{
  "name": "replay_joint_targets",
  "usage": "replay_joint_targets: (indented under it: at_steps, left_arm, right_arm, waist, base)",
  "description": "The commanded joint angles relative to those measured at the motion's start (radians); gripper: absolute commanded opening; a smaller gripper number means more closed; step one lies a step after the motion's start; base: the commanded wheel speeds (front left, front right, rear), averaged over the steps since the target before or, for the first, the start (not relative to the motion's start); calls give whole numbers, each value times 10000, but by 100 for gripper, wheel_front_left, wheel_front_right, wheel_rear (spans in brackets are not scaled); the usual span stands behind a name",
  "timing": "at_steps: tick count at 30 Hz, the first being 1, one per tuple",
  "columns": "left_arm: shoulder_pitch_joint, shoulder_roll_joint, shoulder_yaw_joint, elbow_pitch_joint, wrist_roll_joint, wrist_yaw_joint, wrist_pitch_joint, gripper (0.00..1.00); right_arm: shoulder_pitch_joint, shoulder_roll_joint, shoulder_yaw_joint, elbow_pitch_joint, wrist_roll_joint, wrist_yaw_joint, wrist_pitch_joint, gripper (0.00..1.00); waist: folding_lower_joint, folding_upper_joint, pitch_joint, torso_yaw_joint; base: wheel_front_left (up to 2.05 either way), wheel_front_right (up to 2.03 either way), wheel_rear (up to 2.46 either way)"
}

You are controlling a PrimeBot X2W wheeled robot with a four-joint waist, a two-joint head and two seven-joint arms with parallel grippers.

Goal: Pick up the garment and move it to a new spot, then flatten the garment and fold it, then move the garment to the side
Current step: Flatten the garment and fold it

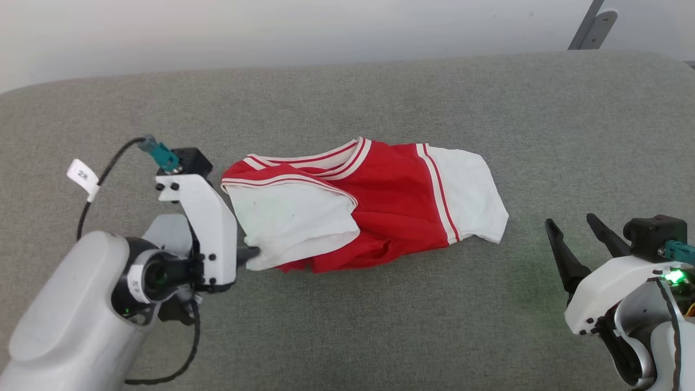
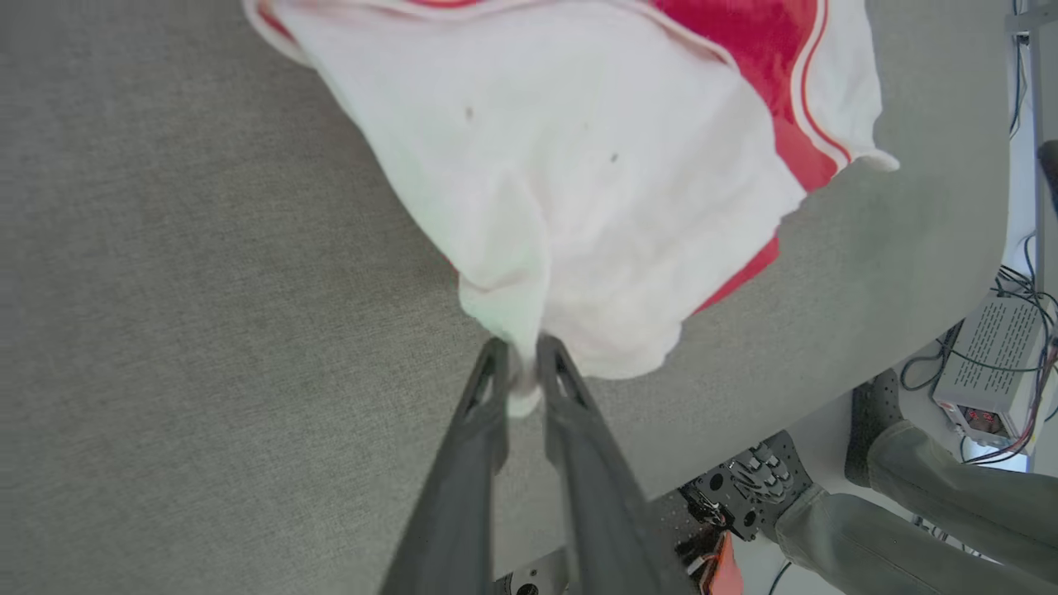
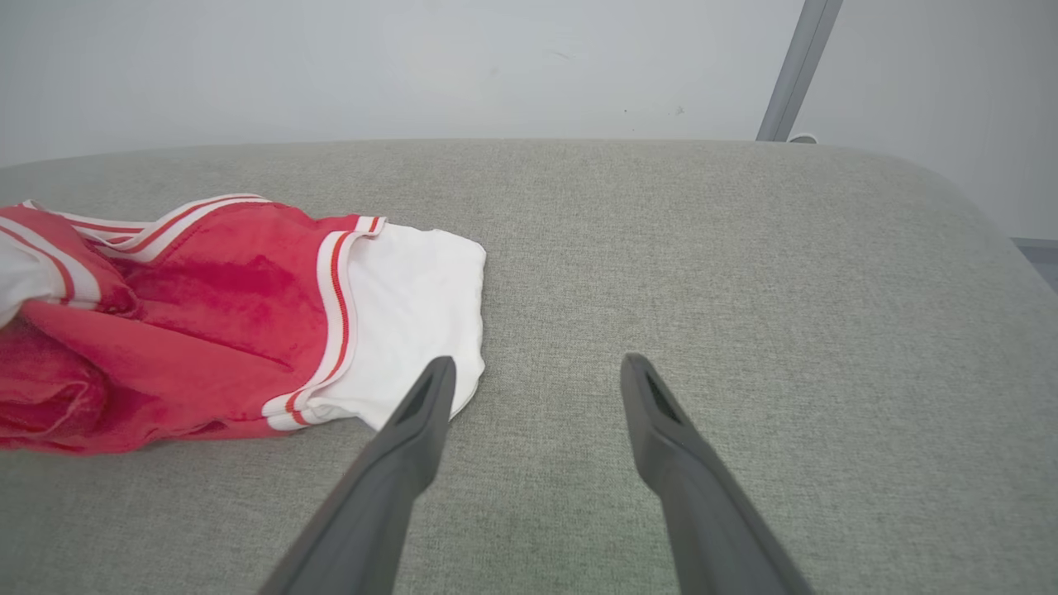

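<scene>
Closest in, left gripper [image 2: 522, 364] drawn nearly together, fingers [image 2: 463, 463] pinching a bunched white fold at the left end of the garment [image 1: 391, 201], a nub of cloth caught between the tips. Garment itself crumpled in a low heap about mid-table [image 1: 347, 336], long way across: white panel doubled over the left half, red body in the middle with striped trim along the far side, one white sleeve lying flat at the right end, red hem peeking out along the near side. Bare grey cloth on every side of the garment: a broad strip behind it up to the table's curved far edge, a broad strip in front, wide room to its right. Well to the right of the garment and slightly nearer, right gripper [image 1: 575, 228], prongs spread wide, nothing between them, apart from the sleeve in the head view; hovering, not resting on the cloth. Behind the garment, beyond the far edge, pale wall [image 1: 271, 32] and a slanted grey post [image 1: 589, 24] off to the right. On the garment's near side, past the rounded table edge, a person's legs [image 2: 926, 504] and a grey box [image 2: 996, 364] with cables.
</scene>
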Motion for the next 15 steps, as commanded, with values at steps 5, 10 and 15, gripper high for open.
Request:
replay_joint_targets:
  at_steps: [5,10,15]
  left_arm:
    - [-171,176,252,-89,-78,-27,-75,0]
    - [69,698,728,-742,-118,274,-115,0]
    - [416,1623,1155,-1123,37,508,37,0]
  right_arm:
    - [-37,-42,-95,7,27,0,-94,100]
    - [44,-51,-218,-17,25,0,-93,100]
    - [63,-44,-280,-94,31,0,-74,100]
  waist:
    - [0,-1,70,53]
    - [0,-1,122,216]
    - [0,-1,219,337]
  base:
    - [0,0,0]
    - [0,0,0]
    - [0,0,0]
